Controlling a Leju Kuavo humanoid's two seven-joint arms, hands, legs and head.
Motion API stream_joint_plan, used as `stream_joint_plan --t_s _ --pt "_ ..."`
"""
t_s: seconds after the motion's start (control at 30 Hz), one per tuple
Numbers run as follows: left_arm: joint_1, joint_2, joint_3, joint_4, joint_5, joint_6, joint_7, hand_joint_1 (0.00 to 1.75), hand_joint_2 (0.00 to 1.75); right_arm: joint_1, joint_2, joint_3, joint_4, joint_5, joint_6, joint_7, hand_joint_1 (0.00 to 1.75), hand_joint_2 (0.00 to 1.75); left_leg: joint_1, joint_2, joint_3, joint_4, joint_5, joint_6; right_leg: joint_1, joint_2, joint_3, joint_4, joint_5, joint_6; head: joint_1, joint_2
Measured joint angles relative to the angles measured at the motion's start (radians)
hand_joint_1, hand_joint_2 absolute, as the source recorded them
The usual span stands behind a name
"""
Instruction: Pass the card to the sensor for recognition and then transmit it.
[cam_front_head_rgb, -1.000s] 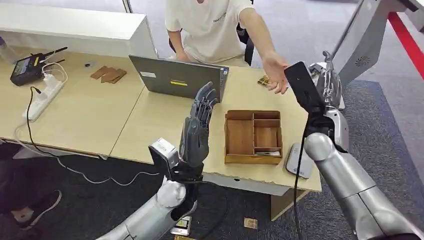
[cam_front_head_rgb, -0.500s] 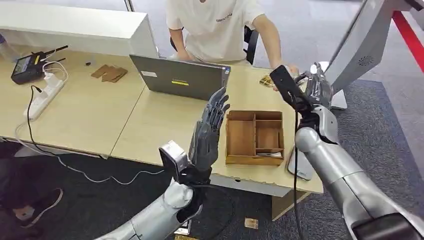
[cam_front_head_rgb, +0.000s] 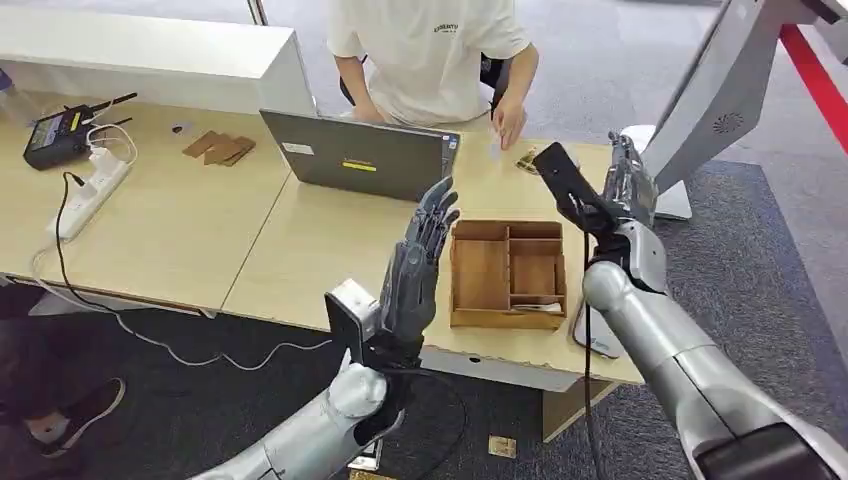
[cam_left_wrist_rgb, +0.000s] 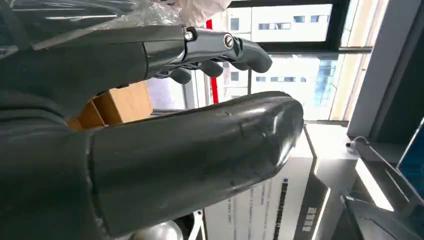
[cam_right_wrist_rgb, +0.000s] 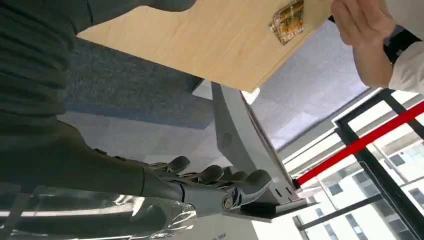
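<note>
Right hand (cam_front_head_rgb: 625, 180) raised, apart from card (cam_front_head_rgb: 495, 150) seemingly under person's hand (cam_front_head_rgb: 509, 118).

Office workspace with reception-style desks.
Light wooden desks (cam_front_head_rgb: 190, 220) stand on grey carpet (cam_front_head_rgb: 790, 290); on them lie a laptop (cam_front_head_rgb: 360, 155), a power strip (cam_front_head_rgb: 88, 195) with cables and a wooden desk organiser (cam_front_head_rgb: 508, 275). A seated person (cam_front_head_rgb: 430, 55) works opposite; large windows (cam_left_wrist_rgb: 295, 65) face other buildings.

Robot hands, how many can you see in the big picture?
2. The left robot hand is raised, fingers straight up, to the left of the wooden tray. The right robot hand is lifted near the table's far right corner, beside the grey stand.
</note>
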Motion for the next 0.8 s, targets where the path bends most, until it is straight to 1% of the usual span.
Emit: stream_joint_plan --t_s 0.23,0.33,0.4,0.53,0.6,0.67,0.73,0.8 --pt "0.002 0.005 -0.001 -0.003 -0.008 0.019 0.018 0.00 0.00 0.010 0.002 0.001 -0.018 -0.064 -0.026 -0.036 0.00 1.75 0.000 0.000 0.000 0.000 0.000 0.000 0.000 0.000 0.000 0.000 0.000 0.000 0.000 0.000" --pt "0.002 0.009 -0.001 -0.007 -0.014 0.047 0.031 0.00 0.00 0.034 -0.005 0.000 -0.061 -0.112 -0.057 -0.074 0.00 1.75 0.000 0.000 0.000 0.000 0.000 0.000 0.000 0.000 0.000 0.000 0.000 0.000 0.000 0.000" --pt "0.001 0.011 -0.002 -0.014 -0.016 0.071 0.038 0.00 0.00 0.058 -0.013 -0.001 -0.110 -0.141 -0.088 -0.088 0.00 1.75 0.000 0.000 0.001 0.000 0.000 0.000 0.000 0.000 0.000 0.000 0.000 0.000 0.000 0.000" --pt "0.002 0.022 -0.002 -0.029 -0.024 0.124 0.054 0.00 0.00 0.136 -0.038 -0.010 -0.251 -0.177 -0.157 -0.098 0.00 1.75 0.000 0.000 0.001 0.000 0.000 0.000 0.000 0.000 0.000 0.000 0.000 0.000 0.000 0.000" --pt "0.004 0.027 -0.001 -0.035 -0.030 0.149 0.059 0.00 0.00 0.189 -0.054 -0.023 -0.321 -0.198 -0.166 -0.107 0.00 1.75 0.000 0.000 0.002 0.000 0.000 0.000 0.000 0.000 0.001 0.000 -0.001 0.000 0.000 0.000" --pt "0.010 0.034 0.004 -0.048 -0.043 0.172 0.068 0.00 0.00 0.270 -0.072 -0.041 -0.405 -0.232 -0.170 -0.135 0.00 1.75 0.000 -0.001 0.002 0.000 0.000 0.000 0.000 0.000 0.002 0.000 -0.001 0.000 0.000 0.000" --pt "0.012 0.042 0.006 -0.056 -0.048 0.180 0.072 0.00 0.00 0.338 -0.084 -0.054 -0.459 -0.253 -0.170 -0.156 0.00 1.75 0.000 -0.001 0.002 0.000 0.000 0.000 0.000 0.000 0.002 0.000 -0.001 0.000 0.000 0.000" --pt "0.013 0.048 0.006 -0.063 -0.055 0.182 0.075 0.00 0.00 0.364 -0.094 -0.062 -0.499 -0.265 -0.169 -0.168 0.00 1.75 0.000 0.000 0.002 0.000 0.000 0.000 0.000 0.001 0.002 0.000 0.000 0.000 0.000 0.000"
